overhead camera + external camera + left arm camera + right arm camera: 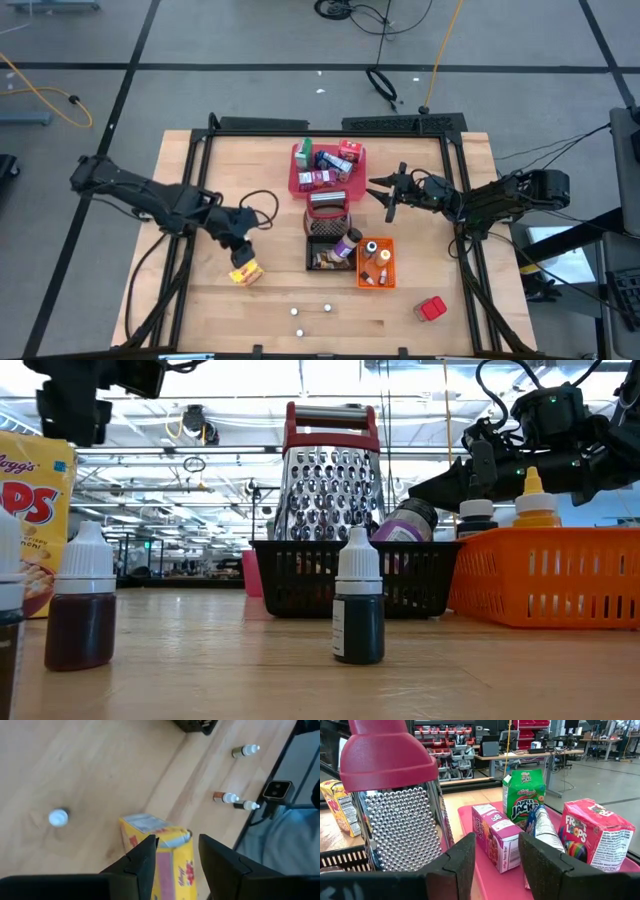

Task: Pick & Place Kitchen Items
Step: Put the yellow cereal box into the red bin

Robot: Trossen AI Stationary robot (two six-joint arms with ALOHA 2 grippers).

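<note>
Two grippers are working around the black wire basket (328, 243), which is standing in the middle of the table (200, 300) with a red-topped grater (327, 205) upright just behind it. The left gripper (243, 262) is hovering well to the left of the basket, directly over a yellow cereal box (246, 272); its fingers are standing apart on both sides of the box top, and I cannot tell whether they are touching it. The right gripper (385, 192) is hanging to the right of the basket, near the red tray (296, 180) behind it; its fingers are parted moderately and holding nothing. The tray is carrying a green box (524, 792), a pink box (496, 836) and a red box (598, 834). An orange bin (375, 263) with bottles is touching the basket's right side; a red pack (431, 309) is lying in front of the bin and to its right; three small dropper bottles (245, 751) are standing in front of the basket.
</note>
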